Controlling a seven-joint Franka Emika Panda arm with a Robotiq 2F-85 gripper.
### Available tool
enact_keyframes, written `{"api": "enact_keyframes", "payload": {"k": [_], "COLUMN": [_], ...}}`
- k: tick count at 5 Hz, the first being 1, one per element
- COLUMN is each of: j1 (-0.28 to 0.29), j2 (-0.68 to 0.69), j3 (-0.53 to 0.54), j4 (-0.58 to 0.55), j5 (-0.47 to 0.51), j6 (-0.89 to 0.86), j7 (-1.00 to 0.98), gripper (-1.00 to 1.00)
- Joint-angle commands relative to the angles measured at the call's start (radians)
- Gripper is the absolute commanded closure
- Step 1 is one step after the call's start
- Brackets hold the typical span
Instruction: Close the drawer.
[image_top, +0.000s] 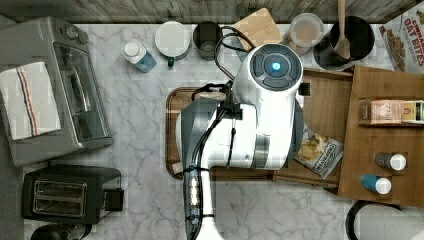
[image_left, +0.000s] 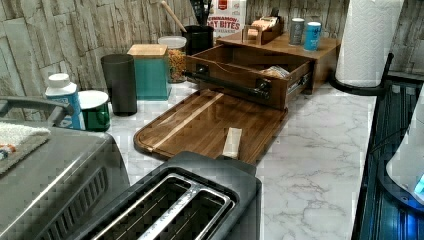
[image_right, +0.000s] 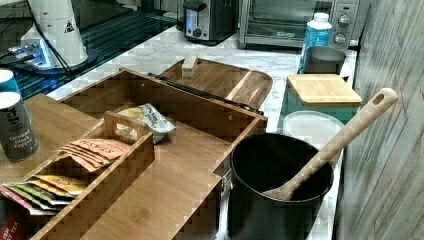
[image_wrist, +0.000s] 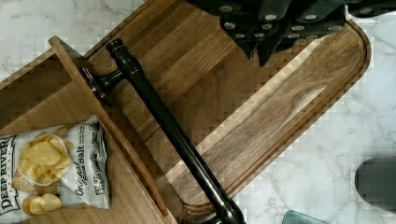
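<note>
Drawer stands pulled open, 1 chip bag inside at its front wall. Gripper over the tray; fingers near-closed, holding nothing.

Setting was a kitchen, mock or real not determinable. The marble-patterned tabletop carried a toaster oven at the left of the top view, with a folded towel on it, and a black two-slot toaster at lower left. Along the upper edge stood canisters, a mug and a black utensil crock holding a wooden spoon. A cereal box sat at upper right. The wooden organiser held spice shakers and tea packets; a chip bag lay in its open drawer. A paper-towel roll occupied the upper right of the left view. The wall was plank-clad.
</note>
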Motion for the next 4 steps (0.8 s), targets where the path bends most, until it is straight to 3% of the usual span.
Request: {"api": "enact_keyframes", "payload": {"k": [1, 3, 4], "j1": [-0.001, -0.011, -0.005], "j2": [0.0, 0.027, 0.035], "j3": [0.0, -0.005, 0.001], "j4": [-0.009, -0.026, -0.071], "j5": [0.005, 0.005, -0.049], "j6": [0.0, 0.023, 0.105], "j7": [0.0, -0.093, -0.169], "gripper": [1.0, 1.0, 1.0]}}
